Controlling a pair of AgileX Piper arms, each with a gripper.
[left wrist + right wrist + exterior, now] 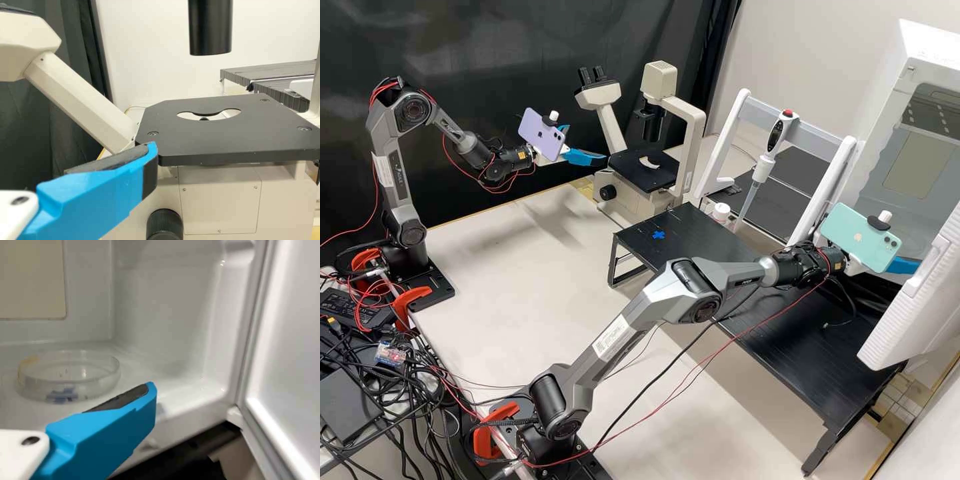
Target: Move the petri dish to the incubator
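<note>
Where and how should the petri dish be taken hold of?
Probably by its upright side wall, pinched at opposite points, coming in low past the open door: the petri dish is round, shallow and lies flat on the floor of the incubator.

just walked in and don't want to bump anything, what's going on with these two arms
The petri dish sits inside the incubator, whose door is open. The right pincer is open close to the dish, not gripping it. The left pincer is open beside the microscope stage, holding nothing. The move is still under way.
</note>
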